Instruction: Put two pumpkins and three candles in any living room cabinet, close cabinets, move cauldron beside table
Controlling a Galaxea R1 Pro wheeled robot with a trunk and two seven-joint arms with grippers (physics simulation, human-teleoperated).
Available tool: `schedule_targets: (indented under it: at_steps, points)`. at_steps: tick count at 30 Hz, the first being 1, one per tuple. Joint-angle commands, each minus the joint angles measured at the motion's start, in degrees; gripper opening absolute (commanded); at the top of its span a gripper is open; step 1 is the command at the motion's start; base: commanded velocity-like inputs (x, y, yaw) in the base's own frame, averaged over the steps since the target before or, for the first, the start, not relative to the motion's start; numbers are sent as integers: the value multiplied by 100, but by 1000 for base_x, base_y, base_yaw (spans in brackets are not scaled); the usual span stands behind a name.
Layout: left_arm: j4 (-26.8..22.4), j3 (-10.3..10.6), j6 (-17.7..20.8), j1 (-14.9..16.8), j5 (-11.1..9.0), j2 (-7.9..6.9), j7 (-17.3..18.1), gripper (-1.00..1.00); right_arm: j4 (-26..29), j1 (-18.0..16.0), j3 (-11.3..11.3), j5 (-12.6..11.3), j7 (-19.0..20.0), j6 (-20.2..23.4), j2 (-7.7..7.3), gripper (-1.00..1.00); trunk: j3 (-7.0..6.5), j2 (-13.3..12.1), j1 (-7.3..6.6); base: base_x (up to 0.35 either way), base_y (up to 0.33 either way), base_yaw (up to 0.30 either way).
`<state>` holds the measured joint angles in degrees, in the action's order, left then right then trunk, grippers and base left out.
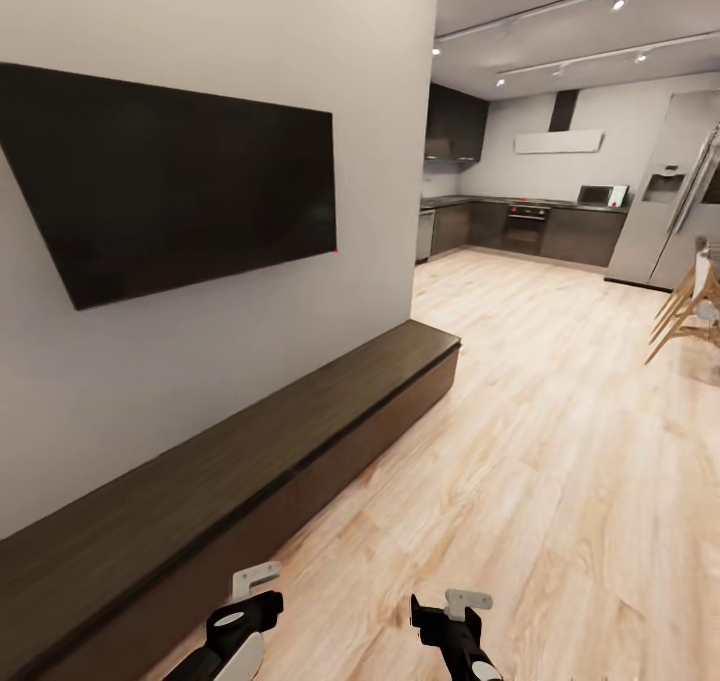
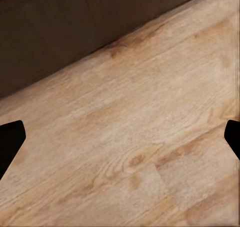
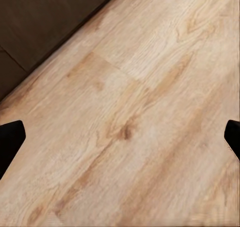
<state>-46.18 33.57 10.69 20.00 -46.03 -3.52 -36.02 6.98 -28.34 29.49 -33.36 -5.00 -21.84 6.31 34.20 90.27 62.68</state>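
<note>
The cabinet (image 1: 250, 461) is a long, low, dark brown unit running along the white wall on my left, and its fronts look flush and shut. Its dark front also shows in the left wrist view (image 2: 60, 32) and the right wrist view (image 3: 40, 27). My left gripper (image 1: 245, 611) hangs over the wood floor just beside the cabinet, open, with its black fingertips (image 2: 10, 142) wide apart and nothing between them. My right gripper (image 1: 450, 616) hangs further out over the floor, also open and empty (image 3: 120, 142). The pumpkins, candles, cauldron and table are out of view.
A large black TV (image 1: 170, 181) is mounted on the wall above the cabinet. Pale wood floor (image 1: 520, 461) stretches ahead to a kitchen (image 1: 520, 226) with a steel fridge (image 1: 660, 201). Wooden chair legs (image 1: 685, 306) stand at the right edge.
</note>
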Motion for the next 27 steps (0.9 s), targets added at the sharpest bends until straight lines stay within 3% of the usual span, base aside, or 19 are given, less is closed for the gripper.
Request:
schedule_targets:
  at_steps: [1, 27]
  points:
    - [-14, 27, 21, 4, -21, -9, -45, 100, -4, -5, 48, -21, -36, -13, 2, 100, 4, 3, 0, 0, 0, -280]
    - [-14, 28, 19, 4, -29, 0, -49, 100, -3, -5, 48, -21, -36, -13, 2, 100, -58, 3, 0, 0, 0, -280]
